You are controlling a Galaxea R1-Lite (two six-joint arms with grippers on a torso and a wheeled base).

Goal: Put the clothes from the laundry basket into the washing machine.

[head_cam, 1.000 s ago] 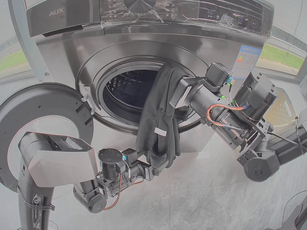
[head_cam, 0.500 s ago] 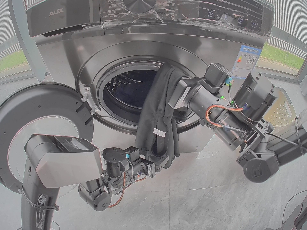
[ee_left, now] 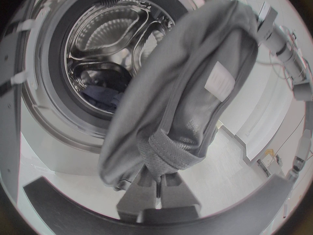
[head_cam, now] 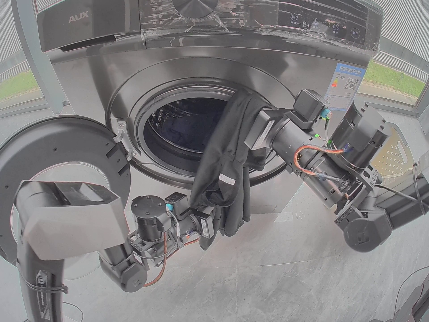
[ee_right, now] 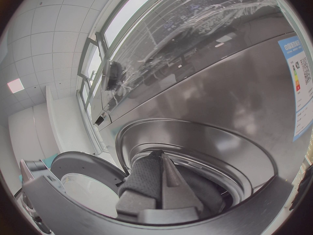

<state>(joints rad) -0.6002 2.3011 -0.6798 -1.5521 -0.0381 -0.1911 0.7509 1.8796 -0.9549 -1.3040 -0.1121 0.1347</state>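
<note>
Now the washing machine (head_cam: 178, 63) has its open drum (head_cam: 183, 130) just beyond the right claw (ee_right: 161, 180), toward the robot's left. That claw is clamped on the top of the dark garment (head_cam: 228, 157), which hangs lengthwise down to the left claw (ee_left: 158, 185), pinched on its hem.

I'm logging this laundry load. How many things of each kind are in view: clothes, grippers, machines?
Black garment, hanging outside the drum: 1
Blue clothing inside the drum: 1 bundle
Grippers: 2, the left gripper and the right gripper, both shut on the black garment
Washing machine, its door open: 1
Total: 5
</note>
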